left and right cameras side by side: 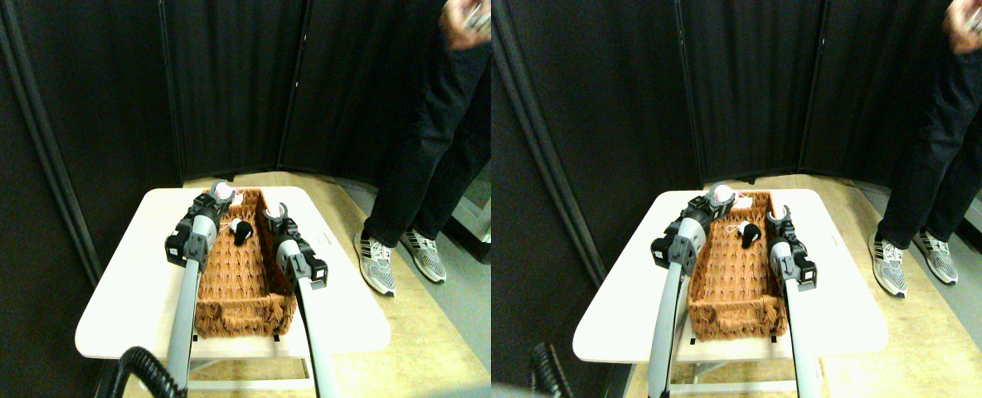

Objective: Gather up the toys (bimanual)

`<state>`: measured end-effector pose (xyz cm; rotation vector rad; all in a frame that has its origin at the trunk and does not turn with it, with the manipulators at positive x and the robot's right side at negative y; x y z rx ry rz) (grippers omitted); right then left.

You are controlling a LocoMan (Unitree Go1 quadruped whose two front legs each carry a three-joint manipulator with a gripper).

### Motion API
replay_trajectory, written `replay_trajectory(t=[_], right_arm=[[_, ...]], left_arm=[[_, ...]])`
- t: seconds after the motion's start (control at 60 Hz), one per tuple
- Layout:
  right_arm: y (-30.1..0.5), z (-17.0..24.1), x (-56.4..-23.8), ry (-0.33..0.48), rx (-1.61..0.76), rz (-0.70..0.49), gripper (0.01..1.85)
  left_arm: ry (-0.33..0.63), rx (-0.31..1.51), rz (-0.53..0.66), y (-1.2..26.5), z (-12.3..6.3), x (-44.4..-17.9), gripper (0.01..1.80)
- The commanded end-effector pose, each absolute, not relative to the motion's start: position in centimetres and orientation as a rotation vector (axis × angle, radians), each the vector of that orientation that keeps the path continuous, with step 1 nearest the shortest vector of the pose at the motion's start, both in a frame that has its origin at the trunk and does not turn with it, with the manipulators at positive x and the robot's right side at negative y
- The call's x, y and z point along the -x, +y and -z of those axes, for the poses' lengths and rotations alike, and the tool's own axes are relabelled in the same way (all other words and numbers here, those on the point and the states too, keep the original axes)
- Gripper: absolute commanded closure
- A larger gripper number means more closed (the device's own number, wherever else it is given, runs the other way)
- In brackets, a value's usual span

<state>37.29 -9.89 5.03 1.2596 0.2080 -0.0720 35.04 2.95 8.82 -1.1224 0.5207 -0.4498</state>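
Observation:
A long brown wicker basket (246, 282) lies lengthwise on the white table (134, 298). One black-and-white toy (242, 231) rests inside it towards the far end. My left gripper (219, 194) hangs over the basket's far left corner, shut on a pale pink toy (224, 192). Over the basket's right rim near the far end, my right gripper (274, 215) stands open with nothing in it, just right of the black-and-white toy.
A person in dark trousers and striped sneakers (379, 261) stands on the floor right of the table, a hand (464, 21) held up at the top edge. Black screen panels (226, 83) close off the back and left.

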Motion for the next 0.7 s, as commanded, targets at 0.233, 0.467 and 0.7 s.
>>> replay_trajectory(t=[0.233, 0.467, 0.7], right_arm=[[-10.1, -4.8, -37.5, 0.196, -1.236, 0.13, 1.36], [-9.4, -6.2, -36.9, 0.117, -1.215, 0.074, 1.76], [-9.3, -8.6, -36.6, 0.027, -1.208, 0.057, 1.85]], left_arm=[[0.54, 1.129, 0.454, 3.5, -9.8, -34.4, 1.04], [0.527, 1.115, 0.467, 4.3, -9.6, -34.4, 1.16], [0.492, 1.118, 0.451, 4.9, -9.2, -34.4, 1.25]])
